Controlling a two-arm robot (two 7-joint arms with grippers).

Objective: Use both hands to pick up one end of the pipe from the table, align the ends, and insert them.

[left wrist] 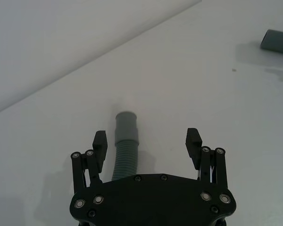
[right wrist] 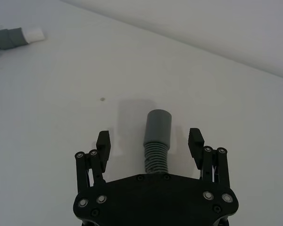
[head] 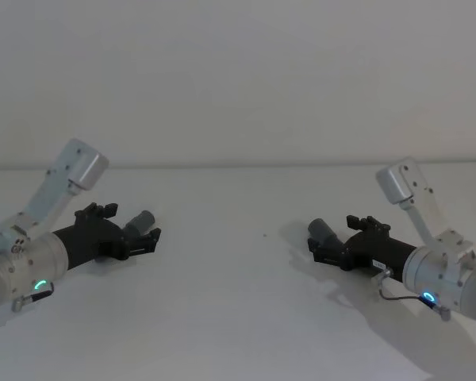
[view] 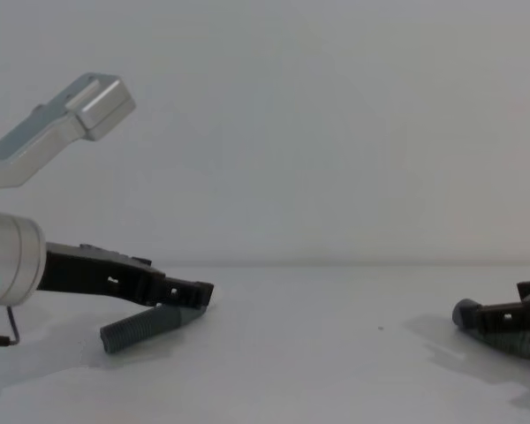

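**Left gripper**: its fingers are spread wide and grip nothing. The left pipe piece lies on the table in the gap between them. It is just beside one finger and well apart from the other; contact with the nearer finger cannot be confirmed. Its long axis runs along the fingers, out from under the palm. The left cuff reaches past the fingertips. The right wrist view shows this cuff ending in a narrower white tip. In the chest view the corrugated hose sits beneath the left fingers, low against the table.

**Right gripper**: its fingers are also spread wide and hold nothing. The right pipe piece lies near the middle of the gap, clear of both fingers, with its axis along them. The right cuff, a plain grey sleeve, stands beyond the fingertips.

**Orientation:** in the head view both cuffs point inward and slightly away from the robot. They face each other across the table and are well apart.

**Clearance:** between the two sets of fingertips the table surface is bare apart from a small dark speck. Beyond the fingertips the table runs on to its far edge at the wall.
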